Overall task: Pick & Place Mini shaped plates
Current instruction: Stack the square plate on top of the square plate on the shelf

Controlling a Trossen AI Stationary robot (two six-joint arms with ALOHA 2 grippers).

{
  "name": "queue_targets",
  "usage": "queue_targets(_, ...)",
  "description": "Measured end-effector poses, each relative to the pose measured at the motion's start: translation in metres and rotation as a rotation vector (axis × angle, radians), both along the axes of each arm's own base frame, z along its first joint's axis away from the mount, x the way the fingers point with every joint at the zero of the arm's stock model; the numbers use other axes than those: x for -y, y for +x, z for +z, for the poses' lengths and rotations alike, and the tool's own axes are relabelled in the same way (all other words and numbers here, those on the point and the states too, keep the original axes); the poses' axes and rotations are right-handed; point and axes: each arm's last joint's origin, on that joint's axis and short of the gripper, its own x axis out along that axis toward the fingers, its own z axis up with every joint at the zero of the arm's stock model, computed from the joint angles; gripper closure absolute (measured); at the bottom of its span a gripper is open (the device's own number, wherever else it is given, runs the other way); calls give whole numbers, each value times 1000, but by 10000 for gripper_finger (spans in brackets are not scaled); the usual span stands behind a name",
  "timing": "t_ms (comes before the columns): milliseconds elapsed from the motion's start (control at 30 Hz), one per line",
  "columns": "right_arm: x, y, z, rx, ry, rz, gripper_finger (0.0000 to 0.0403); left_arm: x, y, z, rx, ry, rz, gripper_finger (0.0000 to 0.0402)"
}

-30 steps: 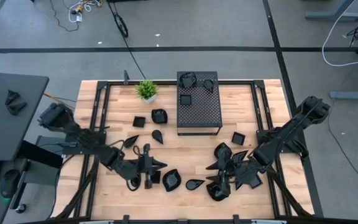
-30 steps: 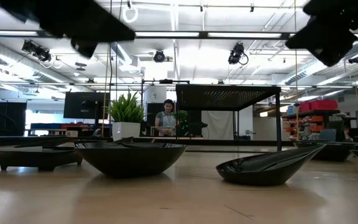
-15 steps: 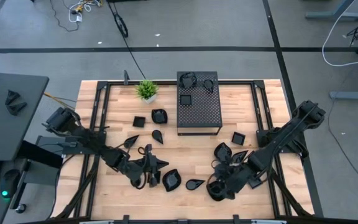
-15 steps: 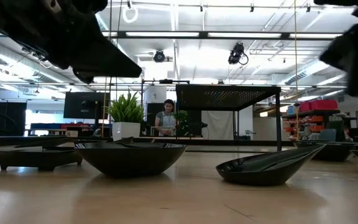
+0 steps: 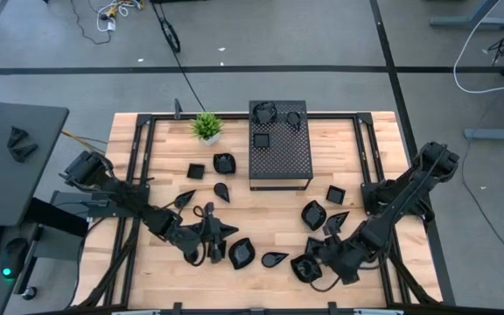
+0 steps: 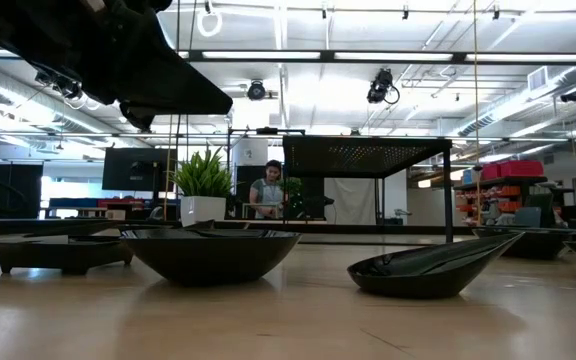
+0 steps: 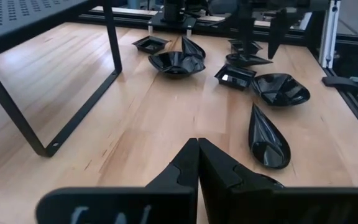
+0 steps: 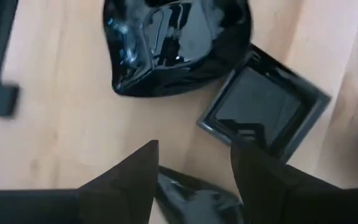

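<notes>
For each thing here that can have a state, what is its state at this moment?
Left gripper: fingers shut, empty, low over the table's front left.
Right gripper: fingers open, a dark plate's edge between them, whether held unclear.
Perforated box: upright on legs, three plates on top.
Mini plates on the table: lying rim up, scattered.
Potted plant: upright.

fingers [image 8: 129, 180] stood apart over counter [image 8: 55, 137] | dark plate [image 8: 194, 196] lay between them | leaf plate [image 8: 176, 43] touched square plate [image 8: 263, 112]
</notes>
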Motion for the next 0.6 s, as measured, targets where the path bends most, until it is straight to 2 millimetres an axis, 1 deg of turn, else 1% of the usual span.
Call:
queue_targets(133, 6, -3, -10, 57, -102, 142, 199, -3, 2, 0, -1, -4, 5, 392)
queue_targets(300, 9, -1, -17, 128, -149, 293, 199, -7, 4, 0, 0, -12, 20, 393)
queue_targets(433, 13, 0, -23, 148, -158, 333, 203, -9, 5, 0, 1, -13, 27, 390)
queue_targets(600, 17, -4, -29, 132, -178, 350, 229, -8, 5, 1, 10, -18, 27, 388)
